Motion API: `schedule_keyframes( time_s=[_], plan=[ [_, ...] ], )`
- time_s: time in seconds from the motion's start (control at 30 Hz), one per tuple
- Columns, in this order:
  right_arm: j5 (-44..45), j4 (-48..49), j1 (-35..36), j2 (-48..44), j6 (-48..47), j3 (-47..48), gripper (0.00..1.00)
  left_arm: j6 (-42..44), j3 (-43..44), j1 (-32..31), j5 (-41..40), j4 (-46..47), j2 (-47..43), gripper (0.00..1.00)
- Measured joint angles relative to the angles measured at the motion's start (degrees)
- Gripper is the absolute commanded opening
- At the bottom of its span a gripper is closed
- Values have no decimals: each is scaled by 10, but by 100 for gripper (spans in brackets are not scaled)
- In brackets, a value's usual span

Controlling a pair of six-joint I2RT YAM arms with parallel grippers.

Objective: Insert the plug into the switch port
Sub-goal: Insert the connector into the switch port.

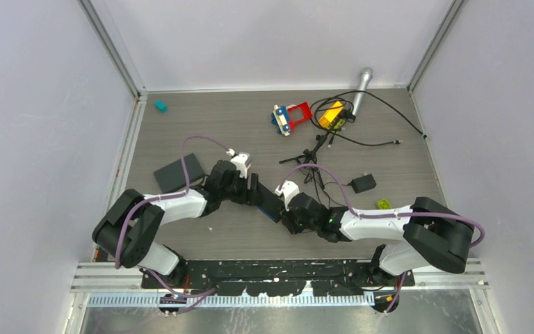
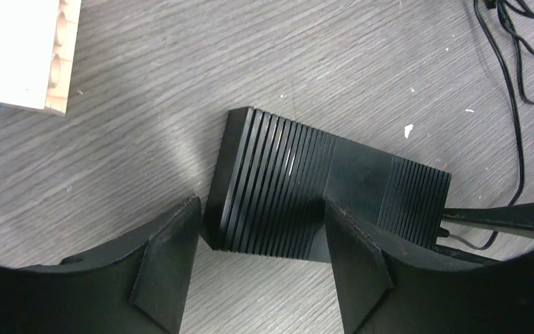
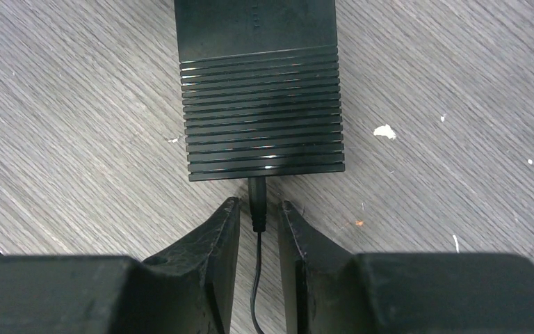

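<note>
Right wrist: R gripper (image 3: 259, 203) jaws apart, flanking plug (image 3: 257, 210) at switch (image 3: 261, 104) end; L gripper (image 2: 262, 204) straddles switch, grip can't tell.

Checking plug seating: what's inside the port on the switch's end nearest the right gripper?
A black plug meets that end of the switch, cable trailing out. Anything further inside is covered; depth unseen.

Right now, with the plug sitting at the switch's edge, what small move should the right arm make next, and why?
Probably close the right gripper on the plug, so it can be pressed in. Its fingers flank the plug with slim gaps, the plug meets the switch edge, seating unclear, and the left gripper straddles the switch.
</note>
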Motion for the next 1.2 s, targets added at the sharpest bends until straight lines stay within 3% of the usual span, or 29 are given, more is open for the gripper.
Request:
schedule_keyframes(
  time_s=[0.27, 0.43, 0.63, 0.83, 1.07, 1.2],
  plan=[
    [2, 0, 0, 6, -3, 5, 19, -2, 11, 0, 10, 1, 10, 52],
    [2, -6, 0, 11, -13, 11, 3, 0, 18, 2, 14, 3, 16, 44],
    [2, -27, 0, 24, -30, 32, 1, 5, 29, 8, 15, 6, 25, 39],
    [2, -40, 0, 37, -45, 49, 26, 15, 30, 11, 14, 10, 26, 40],
    [-3, -50, 3, 52, -39, 66, 40, 15, 30, 9, 3, 9, 25, 45],
    [-5, -50, 2, 49, -23, 64, 41, 15, 32, 5, -6, 1, 23, 46]
  ],
)
